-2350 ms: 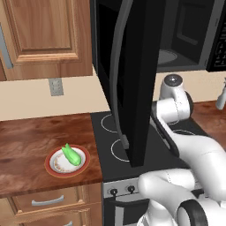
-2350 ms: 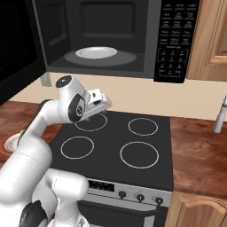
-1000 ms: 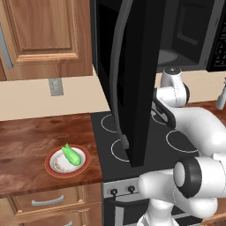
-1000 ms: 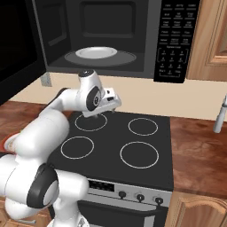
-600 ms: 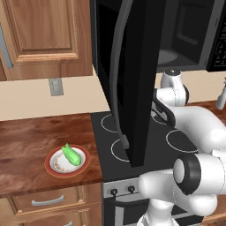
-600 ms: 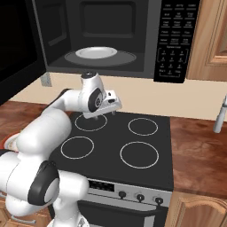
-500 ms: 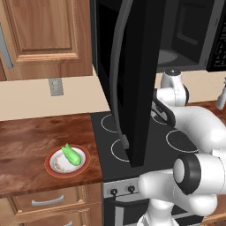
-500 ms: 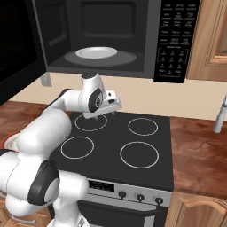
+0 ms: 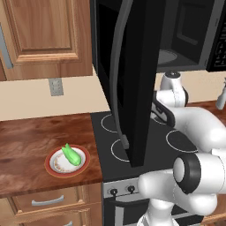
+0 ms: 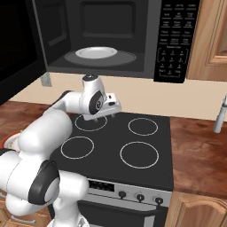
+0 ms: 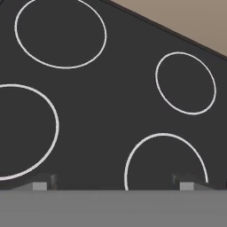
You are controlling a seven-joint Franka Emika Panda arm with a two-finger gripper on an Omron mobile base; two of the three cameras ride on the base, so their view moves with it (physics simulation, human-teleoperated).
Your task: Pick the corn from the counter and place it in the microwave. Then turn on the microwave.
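Observation:
The small green corn (image 9: 70,154) lies on a white red-rimmed plate (image 9: 56,167) on the reddish-brown counter (image 9: 24,145), left of the stove. The black microwave (image 10: 133,40) hangs above the stove with its door (image 9: 139,84) swung wide open toward me, and a white plate (image 10: 95,52) shows inside. My gripper (image 10: 105,116) hovers over the stove's back left burner, pointing down, open and empty, well to the right of the corn. In the hand view, my gripper (image 11: 114,182) stands wide apart above the burner rings.
The black stovetop (image 10: 115,146) with white ring burners lies under the hand. The open microwave door stands between the arm and the counter. The button panel (image 10: 173,40) is at the microwave's right. A grey bottle (image 10: 219,114) stands on the right counter.
The hand has shifted slightly and tipped a little more downward over the back burner. The jaws stayed open. The corn and plate have not moved.

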